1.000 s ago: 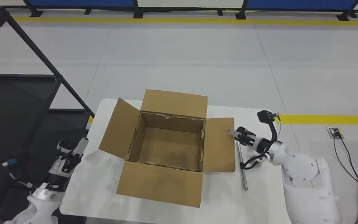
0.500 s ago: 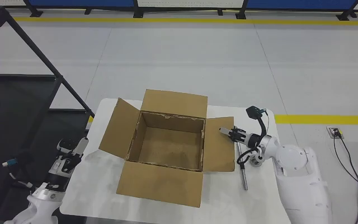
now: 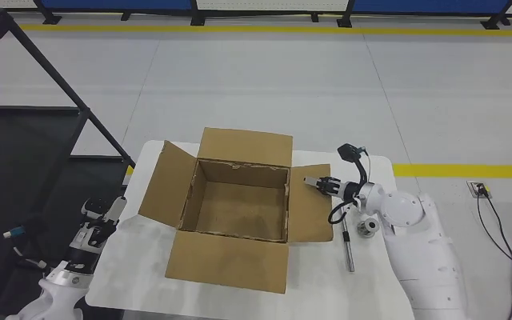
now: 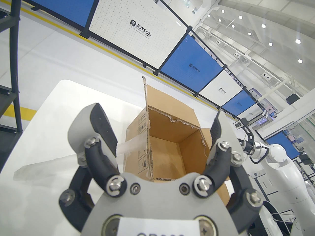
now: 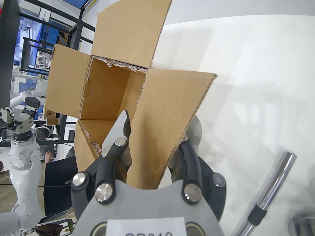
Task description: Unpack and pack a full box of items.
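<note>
An open cardboard box [image 3: 240, 210] stands in the middle of the white table [image 3: 320, 280], its inside bare and its four flaps spread out. My right gripper [image 3: 314, 182] is over the box's right flap [image 3: 310, 212]. In the right wrist view that gripper [image 5: 158, 128] is open and straddles the flap [image 5: 167, 114], with one finger [image 5: 123, 126] on the box side and the other behind the cardboard. My left gripper [image 3: 104, 216] is at the table's left edge, apart from the box. Seen from its own wrist, it [image 4: 160, 128] is open and holds nothing, and the box [image 4: 169, 138] lies beyond it.
A metal rod with a black grip [image 3: 347, 244] [image 5: 270, 187] lies on the table right of the box, beside a small round metal part [image 3: 367, 230]. A strip of clear tape [image 4: 49, 163] trails from the box's left side. A black frame [image 3: 48, 160] stands off the table's left edge.
My right gripper has moved left from beside the rod onto the box's right flap. The flap has tipped up a little and the box has slid slightly left. The left arm is still.
</note>
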